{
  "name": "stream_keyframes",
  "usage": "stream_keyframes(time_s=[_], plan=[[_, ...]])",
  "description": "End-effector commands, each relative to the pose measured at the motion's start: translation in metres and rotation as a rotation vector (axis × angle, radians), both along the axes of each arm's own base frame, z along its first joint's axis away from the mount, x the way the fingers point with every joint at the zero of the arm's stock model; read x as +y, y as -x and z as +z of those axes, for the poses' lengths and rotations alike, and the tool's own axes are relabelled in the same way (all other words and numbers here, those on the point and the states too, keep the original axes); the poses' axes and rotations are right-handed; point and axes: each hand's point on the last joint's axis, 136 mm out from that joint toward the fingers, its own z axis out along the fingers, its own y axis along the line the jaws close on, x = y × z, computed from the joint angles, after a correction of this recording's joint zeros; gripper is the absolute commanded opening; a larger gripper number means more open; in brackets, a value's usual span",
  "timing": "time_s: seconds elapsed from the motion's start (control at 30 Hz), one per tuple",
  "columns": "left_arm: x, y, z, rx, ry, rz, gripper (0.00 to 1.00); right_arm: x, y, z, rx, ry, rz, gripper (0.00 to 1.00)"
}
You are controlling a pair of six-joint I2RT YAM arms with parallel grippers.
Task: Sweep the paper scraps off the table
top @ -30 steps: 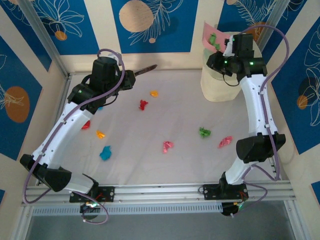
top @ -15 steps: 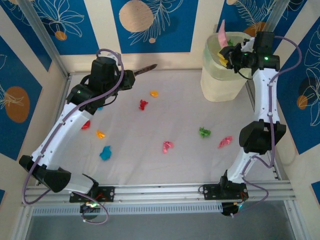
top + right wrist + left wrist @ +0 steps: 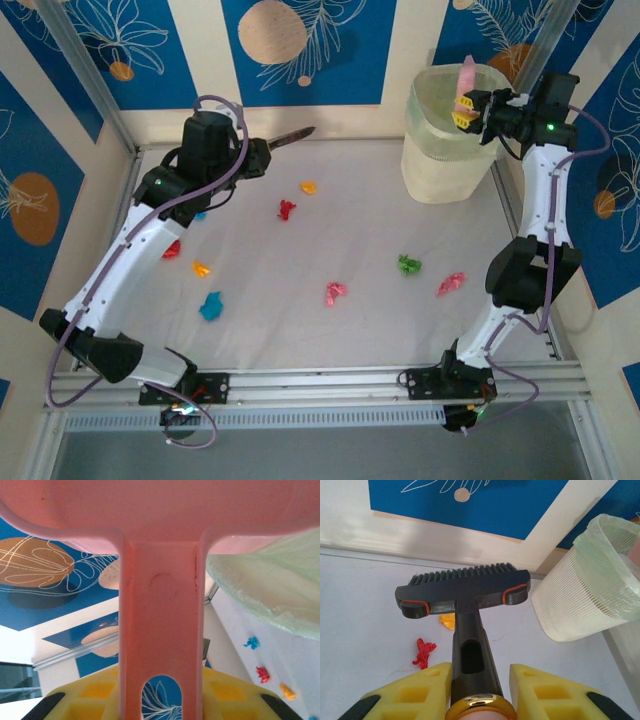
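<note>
On the table (image 3: 300,335) the scraps (image 3: 211,305) lie loose and well apart. Near the left edge there are a red, an orange and a blue one beside the left arm, and one more small blue one is half hidden under this arm. The left gripper (image 3: 252,160) is over the far-left part of the table and is closed tight on the handle of the brush (image 3: 293,137). In the wrist view its yellow fingers (image 3: 415,692) press the handle from both sides, and the brush head points to the far edge. The bristles do not touch the table. A red and an orange scrap lie close to the head. A pink one lies around the middle, and a green and a pink one lie nearer the right edge. In the far-right corner stands the bin (image 3: 440,160). The right gripper (image 3: 472,108) is above its rim, clamped on the handle of the dustpan (image 3: 466,75), which stands upright over the bin opening.
</note>
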Motion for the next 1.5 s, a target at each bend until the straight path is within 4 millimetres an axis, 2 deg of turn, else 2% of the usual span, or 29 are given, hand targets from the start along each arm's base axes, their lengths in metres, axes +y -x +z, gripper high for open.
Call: stream_keyframes(time_s=[0.0, 0.17, 0.3, 0.37, 0.43, 0.53, 0.6, 0.7, 0.83, 1.03, 1.13, 1.23, 1.33, 1.47], plan=[[-0.001, -0.004, 0.025, -0.072, 0.011, -0.015, 0.0, 0.007, 0.012, 0.04, -0.096, -0.027, 0.035, 0.0], [0.0, -0.005, 0.022, -0.068, 0.005, -0.014, 0.0, 0.006, 0.019, 0.057, -0.175, 0.05, 0.024, 0.0], [0.001, -0.007, 0.021, -0.07, -0.01, -0.01, 0.0, 0.026, 0.034, 0.08, -0.317, 0.209, 0.057, 0.0], [0.006, -0.008, 0.023, -0.08, -0.04, 0.008, 0.0, 0.047, 0.045, 0.09, -0.408, 0.317, 0.106, 0.0], [0.018, -0.009, 0.027, -0.091, -0.066, 0.05, 0.0, 0.069, 0.057, 0.092, -0.476, 0.414, 0.157, 0.0], [0.039, -0.009, 0.027, -0.089, -0.08, 0.134, 0.0, 0.103, 0.073, 0.084, -0.568, 0.574, 0.247, 0.0], [0.044, -0.009, 0.023, -0.079, -0.08, 0.156, 0.0, 0.124, 0.086, 0.072, -0.609, 0.68, 0.318, 0.0], [0.054, -0.009, 0.014, -0.058, -0.09, 0.196, 0.0, 0.152, 0.106, 0.044, -0.652, 0.782, 0.438, 0.0], [0.059, -0.011, -0.002, -0.008, -0.085, 0.217, 0.0, 0.162, 0.125, -0.016, -0.583, 0.894, 0.528, 0.0], [0.046, -0.01, -0.045, 0.1, -0.005, 0.196, 0.0, 0.178, 0.158, -0.105, -0.544, 1.203, 0.713, 0.0], [0.04, -0.015, -0.054, 0.131, -0.016, 0.172, 0.0, 0.191, 0.171, -0.146, -0.531, 1.335, 0.848, 0.0], [0.026, -0.023, -0.061, 0.179, -0.008, 0.117, 0.0, 0.194, 0.174, -0.188, -0.455, 1.418, 0.942, 0.0], [0.008, -0.032, -0.071, 0.227, 0.002, 0.047, 0.0, 0.189, 0.171, -0.22, -0.338, 1.449, 0.984, 0.0], [-0.01, -0.045, -0.093, 0.299, -0.018, -0.013, 0.0, 0.193, 0.166, -0.245, -0.329, 1.506, 1.022, 0.0]])
